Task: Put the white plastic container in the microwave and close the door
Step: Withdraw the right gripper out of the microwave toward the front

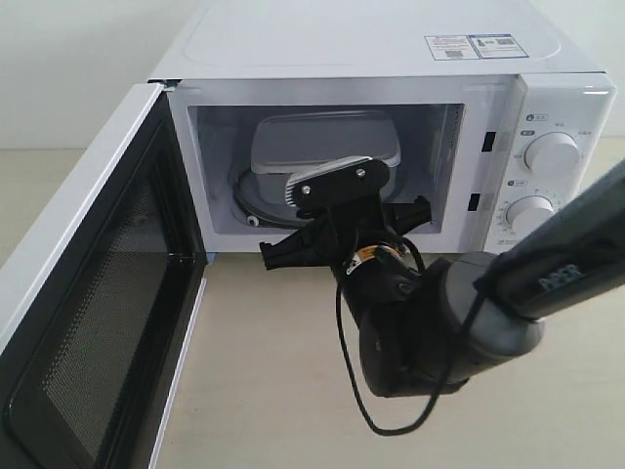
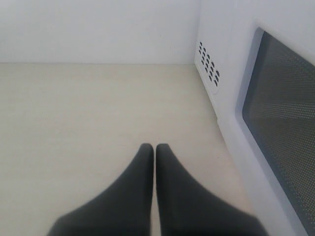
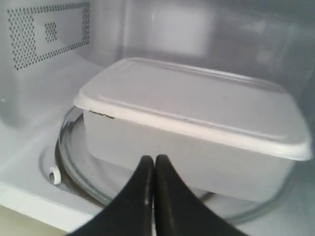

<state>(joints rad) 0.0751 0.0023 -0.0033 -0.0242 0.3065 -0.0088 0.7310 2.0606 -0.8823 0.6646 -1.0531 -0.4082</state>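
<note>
The white plastic container [image 3: 192, 113] sits on the glass turntable [image 3: 78, 160] inside the microwave [image 1: 391, 49], its door [image 1: 88, 293] open at left. The right end effector [image 3: 154, 164], closed and empty, is just before it; the left end effector [image 2: 154, 150], likewise, is over the surface [image 2: 74, 108].

I saw a white microwave [image 1: 391, 49], its white door [image 1: 98, 322] framed black around dark dotted mesh, a milky translucent-white container [image 3: 197, 108], black fingers [image 3: 140, 196], and a pale beige counter [image 2: 74, 108].
</note>
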